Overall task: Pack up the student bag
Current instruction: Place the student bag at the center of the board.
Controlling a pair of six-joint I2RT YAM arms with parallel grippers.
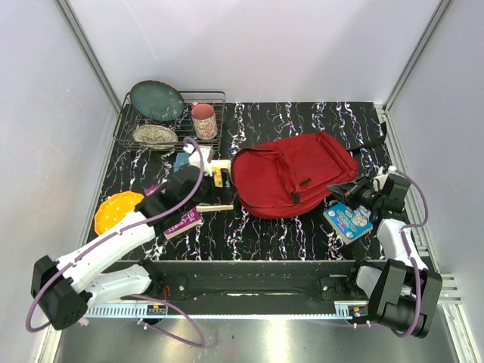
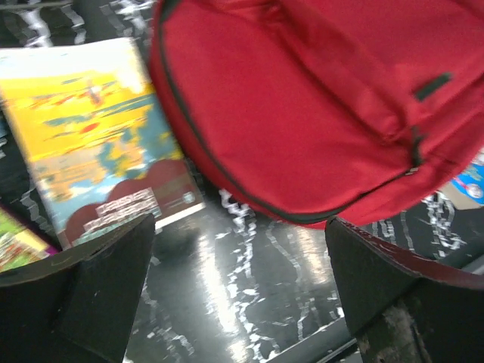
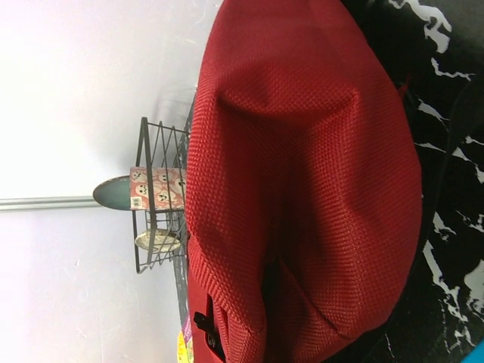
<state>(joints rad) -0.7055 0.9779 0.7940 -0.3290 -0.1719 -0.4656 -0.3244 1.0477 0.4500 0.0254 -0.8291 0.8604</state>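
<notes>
Fingers point(image 2: 98, 280) of the left gripper point(image 2: 240, 227) stand wide apart over the black marbled table point(image 2: 227, 287), with a colourful picture book point(image 2: 91, 136) and the student bag point(image 2: 302, 98) lying just ahead of them. The right gripper point(image 1: 344, 191) is closed at the bag's right edge; whether it pinches fabric I cannot tell. The red bag lies flat mid-table, a blue book point(image 1: 348, 221) near its right corner.
</notes>
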